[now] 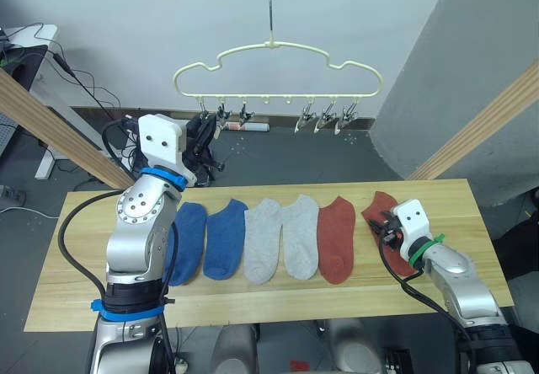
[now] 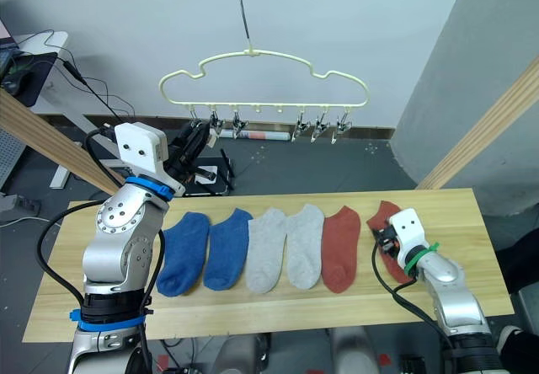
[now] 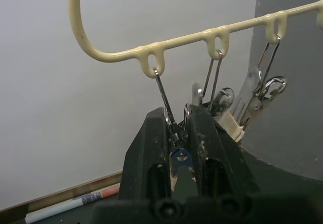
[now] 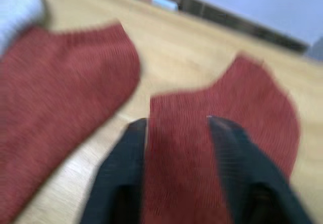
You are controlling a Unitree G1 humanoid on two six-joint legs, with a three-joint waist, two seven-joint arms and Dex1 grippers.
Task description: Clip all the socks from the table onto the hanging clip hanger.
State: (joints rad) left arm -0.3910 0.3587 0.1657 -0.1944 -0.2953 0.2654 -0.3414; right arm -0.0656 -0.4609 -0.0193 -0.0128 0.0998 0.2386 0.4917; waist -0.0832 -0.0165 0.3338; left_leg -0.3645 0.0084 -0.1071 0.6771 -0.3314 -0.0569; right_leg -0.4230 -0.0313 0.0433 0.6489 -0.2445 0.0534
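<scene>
Rust-red ankle sock [image 1: 381, 222], rightmost of six on the light plank table [image 1: 253, 307], lies under the right gripper [image 4: 176, 128], whose spread fingers straddle it; its long axis runs toward eleven o'clock. Two blue, two grey, two red socks remain flat. The left gripper [image 3: 179, 133] pinches the leftmost metal clip [image 3: 169, 118] on the pale yellow cloud-shaped hanger [image 1: 278, 54] at eleven o'clock.
</scene>
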